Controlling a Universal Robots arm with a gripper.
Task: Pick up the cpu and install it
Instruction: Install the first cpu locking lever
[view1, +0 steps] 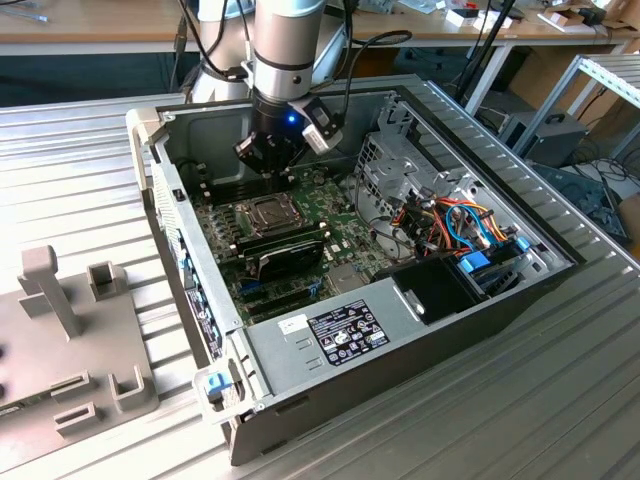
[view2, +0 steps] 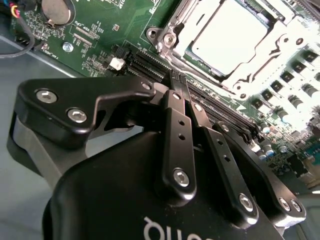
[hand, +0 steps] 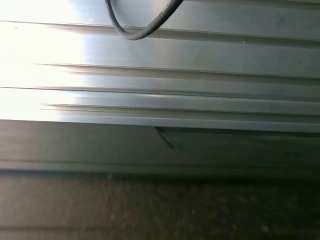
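Observation:
The cpu (view1: 270, 212) lies flat in the socket on the green motherboard (view1: 340, 235) inside the open computer case. Its dull silver top (view2: 227, 37) is framed by the socket's metal bracket (view2: 285, 42). My gripper (view1: 268, 155) hangs over the board just behind the socket, toward the case's back wall. In the second wrist view the gripper (view2: 180, 85) has its two black fingers (view2: 175, 125) pressed together with nothing between them, their tips over the memory slots (view2: 150, 65) beside the socket. The gripper is apart from the cpu.
A long black expansion card (view1: 285, 255) lies just in front of the socket. A metal drive cage (view1: 400, 170) with coloured cables and the power supply (view1: 330, 335) fill the case's right and front. A grey fixture (view1: 70, 340) sits on the ribbed table (hand: 160, 100), where a black cable (hand: 135, 30) hangs.

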